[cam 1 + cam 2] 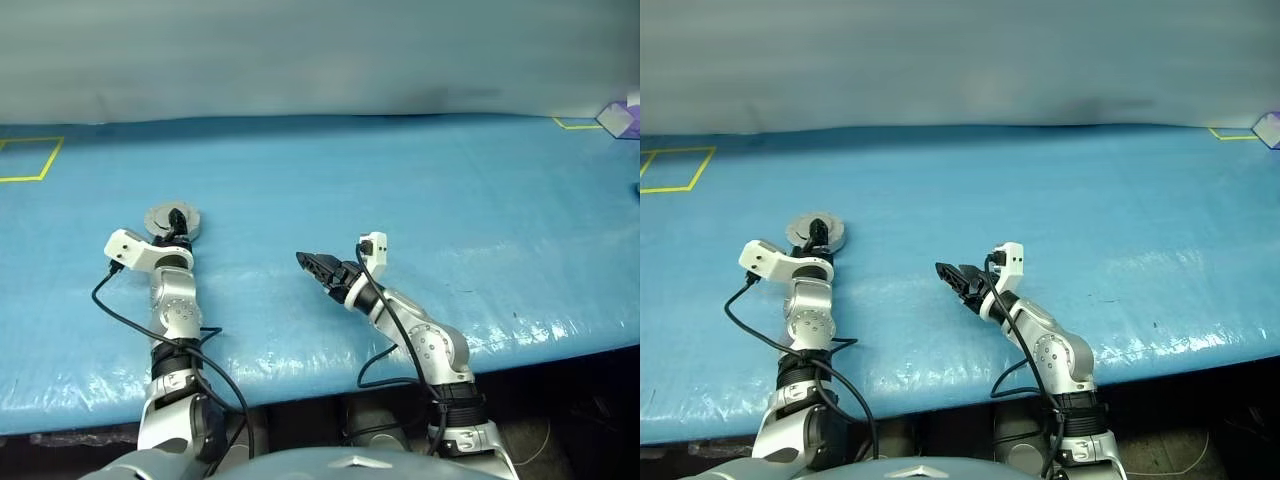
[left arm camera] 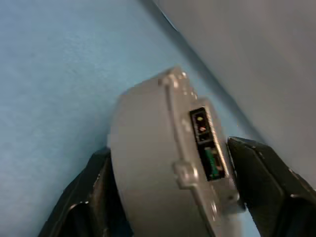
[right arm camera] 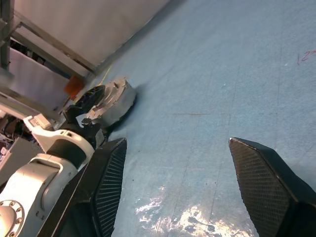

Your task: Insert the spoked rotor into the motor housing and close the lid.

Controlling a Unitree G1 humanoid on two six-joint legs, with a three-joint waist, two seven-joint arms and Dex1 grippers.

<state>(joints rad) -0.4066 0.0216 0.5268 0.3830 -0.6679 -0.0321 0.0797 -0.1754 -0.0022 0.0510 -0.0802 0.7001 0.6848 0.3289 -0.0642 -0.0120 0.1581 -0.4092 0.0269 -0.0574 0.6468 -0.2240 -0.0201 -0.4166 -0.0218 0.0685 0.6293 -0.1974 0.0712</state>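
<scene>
The blue sheet (image 1: 420,200) covers the whole table, and everything here sits in relation to the motor housing (image 1: 174,220), which lies flat on it well over toward the left side, round and grey from above with its lid (image 2: 148,163) shut down on top. At the far left corner of the sheet, well beyond the housing, a yellow taped square (image 1: 25,160) marks the surface.

The left gripper (image 1: 177,228) is right at the housing, reaching in from the near side with its black fingers (image 2: 89,192) on either side of the round case. From the left wrist view the jaws stand spread wide, one finger to each side of the grey wall, with a small black connector socket (image 2: 200,126) and a green part (image 2: 213,163) showing on the rim between them. I cannot tell whether the pads actually press on the metal or just flank it. The rotor I cannot make out; the closed lid hides the inside.

To the right of the housing, well apart from it, the right gripper (image 1: 312,266) hangs just over the bare sheet, pointing toward the housing. Its two fingers (image 3: 261,182) stand apart with nothing between them.

Far off at the right back corner sits a small pale purple box (image 1: 622,118) by another yellow tape line (image 1: 572,125).
</scene>
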